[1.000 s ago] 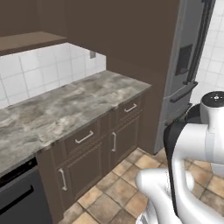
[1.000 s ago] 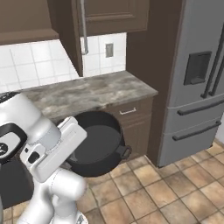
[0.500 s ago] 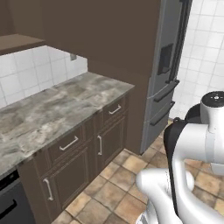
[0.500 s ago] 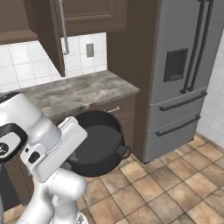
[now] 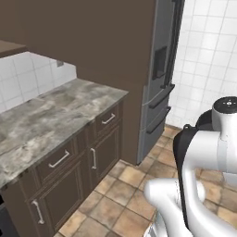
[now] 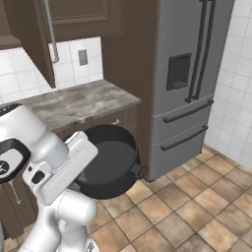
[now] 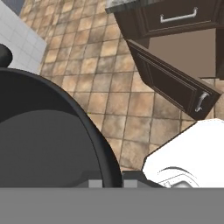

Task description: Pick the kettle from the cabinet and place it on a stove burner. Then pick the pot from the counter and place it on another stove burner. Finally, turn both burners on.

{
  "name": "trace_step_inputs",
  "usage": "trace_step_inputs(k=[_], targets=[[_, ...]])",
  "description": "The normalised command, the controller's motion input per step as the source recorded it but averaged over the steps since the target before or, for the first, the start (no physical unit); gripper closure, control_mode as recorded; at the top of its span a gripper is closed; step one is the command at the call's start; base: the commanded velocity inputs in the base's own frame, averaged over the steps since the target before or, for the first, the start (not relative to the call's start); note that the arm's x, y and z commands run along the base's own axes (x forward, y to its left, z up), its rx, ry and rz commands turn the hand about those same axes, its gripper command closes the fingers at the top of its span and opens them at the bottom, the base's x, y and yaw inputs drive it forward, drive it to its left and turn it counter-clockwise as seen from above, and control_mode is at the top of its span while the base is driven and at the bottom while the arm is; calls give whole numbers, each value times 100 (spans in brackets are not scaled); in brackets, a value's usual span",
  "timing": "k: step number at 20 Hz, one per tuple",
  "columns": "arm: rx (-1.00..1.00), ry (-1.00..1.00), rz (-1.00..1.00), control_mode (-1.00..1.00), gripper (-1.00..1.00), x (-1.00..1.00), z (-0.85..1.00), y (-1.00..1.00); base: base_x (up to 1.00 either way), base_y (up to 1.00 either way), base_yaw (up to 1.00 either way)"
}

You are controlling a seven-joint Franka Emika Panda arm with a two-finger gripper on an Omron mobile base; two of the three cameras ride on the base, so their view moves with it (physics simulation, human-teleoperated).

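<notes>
The pot [image 6: 110, 162], wide and charcoal-black, hangs in the air in front of the base cabinets, its open top tipped toward the right base camera. In the hand view the pot [image 7: 43, 140] spreads across the lower left, and my gripper [image 7: 111, 181] is shut on its rim at the bottom edge. The marbled counter [image 5: 46, 120] [image 6: 78, 103] runs off to the left. A dark brown wall cabinet [image 6: 83, 17] hangs above it, with an open door [image 6: 29, 44] beside it. The kettle and the stove burners are out of view.
A tall grey fridge [image 5: 162, 78] [image 6: 192, 74] stands right of the counter, against a white tiled wall [image 5: 208, 55]. Brown base cabinets [image 5: 69, 180] sit under the counter; one door [image 7: 170, 83] stands open. Brown floor tiles [image 6: 197, 206] spread to the right.
The whole picture has shifted: the camera has swung right, so the counter slid left and the fridge came toward the middle. The pot stays in my gripper.
</notes>
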Motion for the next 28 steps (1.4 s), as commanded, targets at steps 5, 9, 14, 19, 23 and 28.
trace_step_inputs(k=[5,9,14,19,23,28], targets=[[0,0,0,100,100,0,0,0,34,-90,-15],[0,0,0,100,100,0,0,0,43,-94,-14],[0,0,0,100,100,0,0,0,25,-73,-12],[0,0,0,100,100,0,0,0,-56,5,-8],[0,0,0,100,100,0,0,0,-32,19,-5],[0,0,0,100,100,0,0,0,2,24,-1]])
